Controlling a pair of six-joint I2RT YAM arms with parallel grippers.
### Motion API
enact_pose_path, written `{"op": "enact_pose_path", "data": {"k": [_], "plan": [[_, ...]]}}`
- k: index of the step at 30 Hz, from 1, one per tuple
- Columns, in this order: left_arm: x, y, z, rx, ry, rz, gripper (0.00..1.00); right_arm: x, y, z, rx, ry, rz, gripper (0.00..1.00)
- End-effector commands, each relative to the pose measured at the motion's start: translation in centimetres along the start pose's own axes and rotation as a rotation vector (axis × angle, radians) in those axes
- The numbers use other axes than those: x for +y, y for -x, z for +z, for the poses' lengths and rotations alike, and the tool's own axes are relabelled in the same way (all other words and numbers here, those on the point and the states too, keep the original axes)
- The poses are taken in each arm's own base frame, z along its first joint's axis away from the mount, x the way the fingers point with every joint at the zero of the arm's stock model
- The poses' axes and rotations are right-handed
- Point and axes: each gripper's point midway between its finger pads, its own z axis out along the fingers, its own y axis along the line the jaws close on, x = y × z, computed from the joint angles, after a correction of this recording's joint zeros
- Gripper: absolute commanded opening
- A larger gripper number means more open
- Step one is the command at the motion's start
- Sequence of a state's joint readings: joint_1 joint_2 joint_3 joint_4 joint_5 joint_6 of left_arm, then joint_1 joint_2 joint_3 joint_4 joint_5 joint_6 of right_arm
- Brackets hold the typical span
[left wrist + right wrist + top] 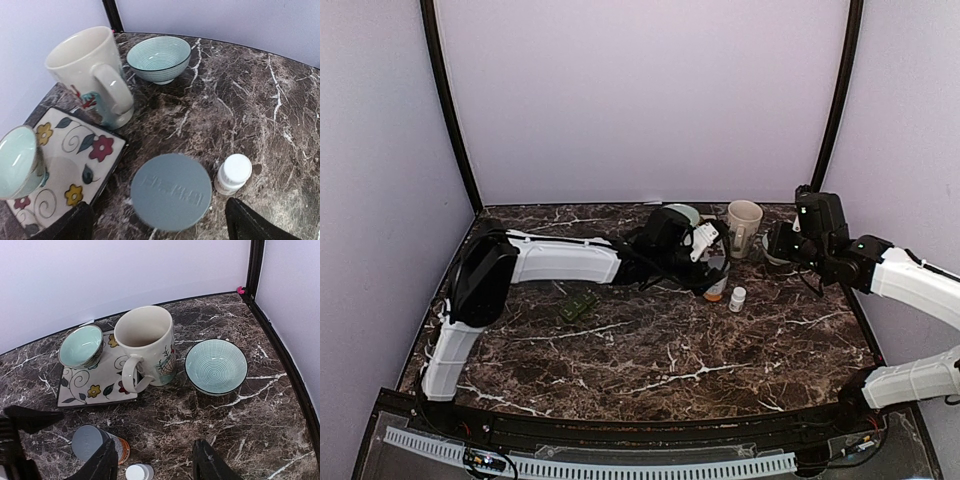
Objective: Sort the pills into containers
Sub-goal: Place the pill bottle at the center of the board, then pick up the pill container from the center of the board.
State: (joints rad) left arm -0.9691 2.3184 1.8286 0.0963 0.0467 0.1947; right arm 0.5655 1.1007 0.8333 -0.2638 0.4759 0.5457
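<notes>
Top external: one pill box (578,307), one mug (744,225)

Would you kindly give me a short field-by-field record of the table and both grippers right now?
pill box: dark green, by the left arm, far from both grippers
pills: none discernible
amber bottle: upright, grey cap
small white bottle: beside the amber bottle
floral tray: small bowl on it, mug at its edge
striped bowl: on the table
left gripper: fingers open, over the amber bottle
right gripper: fingers open, empty
</notes>
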Motion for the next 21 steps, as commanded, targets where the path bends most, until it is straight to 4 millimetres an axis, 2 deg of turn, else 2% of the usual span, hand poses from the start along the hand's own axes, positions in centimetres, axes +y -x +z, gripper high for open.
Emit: {"op": "enact_pose_path", "data": {"k": [1, 4, 8, 11, 15, 18, 21], "plan": [[4.3, 8.7, -8.5, -0.21, 0.213, -0.056, 0.97, 1.3, 1.9, -1.1, -0.053, 0.038, -0.019, 0.52], [6.5, 8.6, -12.1, -0.234, 0.325, -0.107, 0.99, 2.4, 2.5, -1.6, -0.072, 0.055, -0.05, 0.52], [8.6, 6.0, -15.9, -0.221, 0.408, -0.18, 0.99, 5.1, 3.4, -2.3, -0.095, 0.092, -0.115, 0.52], [10.3, 2.5, -18.0, -0.173, 0.452, -0.253, 0.99, 7.7, 3.7, -2.5, -0.097, 0.134, -0.168, 0.52], [12.2, -3.4, -20.5, -0.088, 0.508, -0.381, 0.98, 11.6, 3.8, -2.4, -0.103, 0.213, -0.237, 0.52], [12.5, -7.6, -21.9, -0.017, 0.557, -0.444, 0.98, 14.9, 3.2, -1.9, -0.087, 0.281, -0.289, 0.52], [12.5, -10.8, -22.8, 0.05, 0.598, -0.498, 0.97, 18.7, 2.6, -1.5, -0.074, 0.351, -0.355, 0.52]]}}
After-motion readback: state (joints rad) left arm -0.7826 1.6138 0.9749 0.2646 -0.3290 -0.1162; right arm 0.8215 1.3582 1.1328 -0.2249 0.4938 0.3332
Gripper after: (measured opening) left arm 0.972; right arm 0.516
